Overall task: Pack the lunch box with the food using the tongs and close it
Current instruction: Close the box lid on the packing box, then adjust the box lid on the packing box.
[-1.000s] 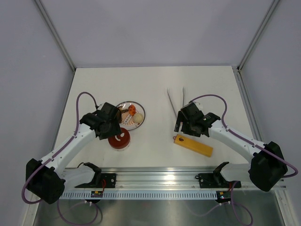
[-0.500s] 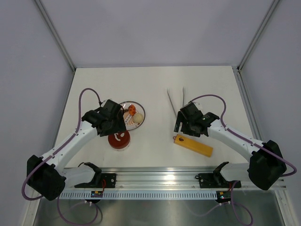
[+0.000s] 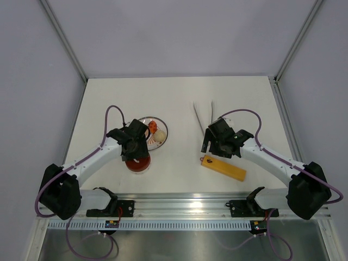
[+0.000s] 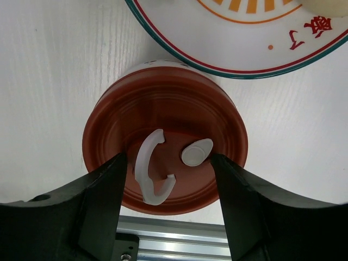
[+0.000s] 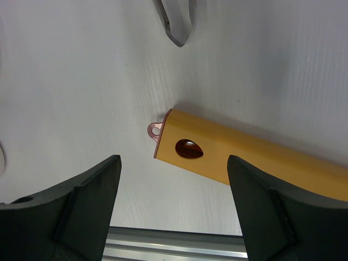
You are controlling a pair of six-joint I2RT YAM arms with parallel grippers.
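The red lunch box [image 4: 166, 114] stands near the table's front with its dark-red lid on, just in front of the silver plate [image 3: 162, 129]. My left gripper [image 4: 168, 163] hangs right over the lid [image 3: 138, 163], its fingers apart on either side of the white curl mark [image 4: 148, 174]. I cannot tell whether they touch the lid. An orange piece [image 3: 153, 126] and a cream piece [image 3: 160, 137] of food lie on the plate. The tongs [image 3: 202, 116] lie at mid-table, their joined end [image 5: 176, 24] beyond my right gripper [image 5: 174, 163], which is open and holds nothing.
A long yellow-orange bar [image 5: 255, 157] with a small loop at its end lies just in front of my right gripper; the top view shows the bar [image 3: 224, 168] near the metal rail [image 3: 179, 204] at the table's front edge.
My left gripper has moved slightly right and lower over the lunch box lid, now covering most of it. The right arm has not moved.
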